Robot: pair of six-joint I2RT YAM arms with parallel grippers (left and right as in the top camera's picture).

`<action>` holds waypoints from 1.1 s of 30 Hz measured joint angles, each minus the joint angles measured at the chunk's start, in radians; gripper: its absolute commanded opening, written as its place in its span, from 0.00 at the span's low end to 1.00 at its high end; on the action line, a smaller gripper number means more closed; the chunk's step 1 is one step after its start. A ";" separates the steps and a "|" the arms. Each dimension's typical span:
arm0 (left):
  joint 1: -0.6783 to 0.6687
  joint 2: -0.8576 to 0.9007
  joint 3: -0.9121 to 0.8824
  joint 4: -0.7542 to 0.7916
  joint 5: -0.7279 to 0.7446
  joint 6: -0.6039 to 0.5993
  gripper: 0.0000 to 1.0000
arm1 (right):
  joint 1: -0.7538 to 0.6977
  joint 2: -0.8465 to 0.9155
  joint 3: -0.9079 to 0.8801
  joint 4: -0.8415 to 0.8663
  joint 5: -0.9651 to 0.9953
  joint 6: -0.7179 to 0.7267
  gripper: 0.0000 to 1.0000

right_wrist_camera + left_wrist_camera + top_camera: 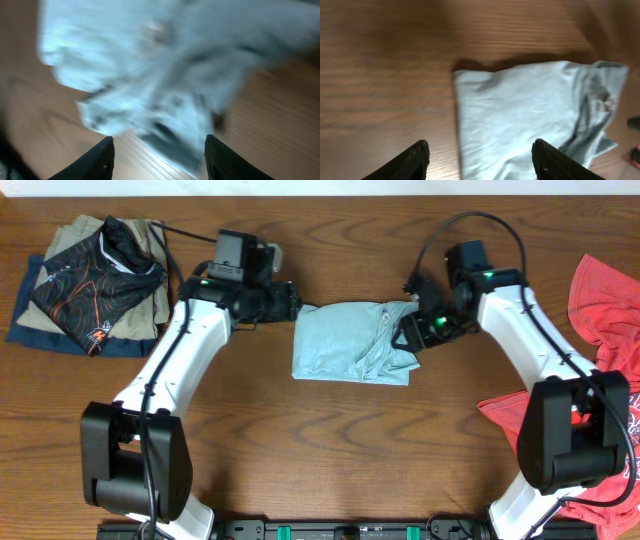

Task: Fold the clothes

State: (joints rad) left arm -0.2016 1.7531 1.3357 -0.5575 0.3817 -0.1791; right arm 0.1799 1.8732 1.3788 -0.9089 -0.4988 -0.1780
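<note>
Two pincers were mine, and both stood with their fingers spread and nothing between them. My left pincer [480, 150] showed its two dark fingertips [420, 160] well apart at the bottom of the left wrist view. The light blue shirt [350, 342] lay ahead of them and ran down into the gap, with its near corner just beyond the left finger. From overhead that pincer sat at the shirt's upper left corner, but I could not tell whether it touched the cloth.

My right pincer [159, 142] was likewise parted. Its view was badly blurred, so I made out little beyond pale crumpled fabric filling the frame ahead of the fingers. From overhead it sat at the shirt's right edge, where the cloth was bunched and creased. Whether it pressed on the fabric I could not tell.

The shirt lay between my two pincers, near the middle of the wooden table [300, 450]. It was folded into a rough rectangle, smooth and flat on its left side and rumpled on its right.

Farther out, at the table's far left corner, a stack of folded clothes [95, 280] rested with a black patterned garment on top. Along the right edge a red garment [605, 310] sprawled unfolded, well apart from the shirt.
</note>
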 measured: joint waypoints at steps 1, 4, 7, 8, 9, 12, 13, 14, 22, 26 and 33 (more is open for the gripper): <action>0.011 0.001 0.000 -0.010 0.000 0.000 0.68 | 0.020 0.000 0.000 0.009 -0.010 0.005 0.54; 0.034 0.002 0.000 -0.023 0.000 0.000 0.68 | 0.068 0.000 0.000 0.034 0.001 0.045 0.53; 0.037 0.002 0.000 -0.029 0.000 0.000 0.68 | 0.116 0.000 0.000 0.066 0.063 0.115 0.54; 0.037 0.002 0.000 -0.032 0.000 0.000 0.68 | 0.135 0.000 -0.002 0.080 0.095 0.149 0.54; 0.037 0.002 0.000 -0.034 0.000 0.000 0.68 | 0.150 0.000 -0.006 0.092 0.115 0.173 0.54; 0.036 0.002 0.000 -0.040 0.000 0.000 0.68 | 0.186 0.000 -0.032 0.138 0.171 0.251 0.52; 0.036 0.002 0.000 -0.040 0.000 0.000 0.68 | 0.195 0.000 -0.043 0.154 0.183 0.272 0.50; 0.036 0.002 0.000 -0.041 0.000 0.000 0.68 | 0.203 0.000 -0.055 0.171 0.192 0.290 0.49; 0.036 0.003 0.000 -0.050 0.000 0.000 0.69 | 0.217 0.000 -0.135 0.253 0.231 0.407 0.01; 0.036 0.003 0.000 -0.058 0.000 0.000 0.68 | 0.206 -0.001 -0.137 0.165 0.278 0.426 0.01; 0.036 0.003 0.000 -0.068 0.000 0.000 0.69 | 0.085 -0.005 -0.137 -0.031 0.475 0.467 0.22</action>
State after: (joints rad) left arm -0.1654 1.7561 1.3357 -0.6250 0.3820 -0.1791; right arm 0.2653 1.8687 1.2423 -0.9394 -0.0242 0.2890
